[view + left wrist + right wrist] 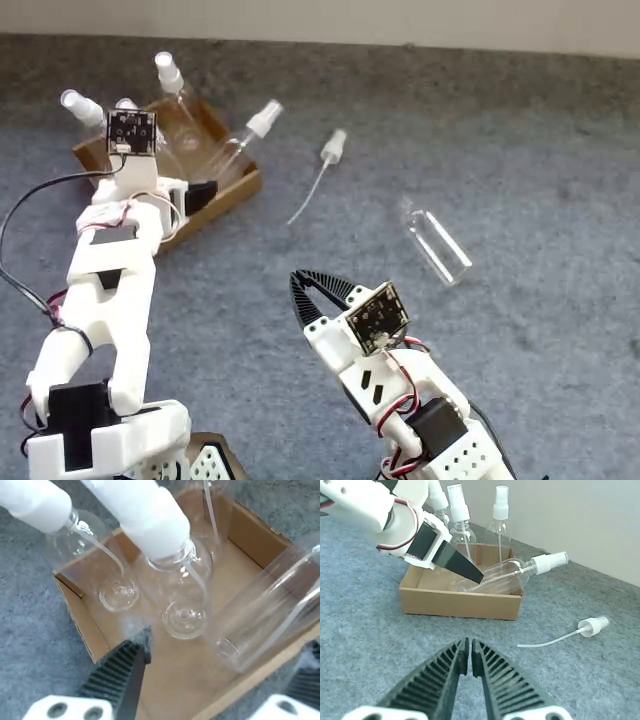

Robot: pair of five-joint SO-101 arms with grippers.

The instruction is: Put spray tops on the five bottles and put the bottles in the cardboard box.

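On the worktop (540, 330) the cardboard box (240, 187) sits under the left gripper (225, 655), spread open and holding nothing, while the right gripper (469, 645), nearly closed on nothing, is the nearer one to the bare bottle (437, 243), lying slantwise ahead on its right, with the loose spray top (333, 147) between bottle and box

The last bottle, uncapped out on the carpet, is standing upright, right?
No. The last bottle is uncapped out on the carpet, but it lies on its side, not upright; the high view shows it.
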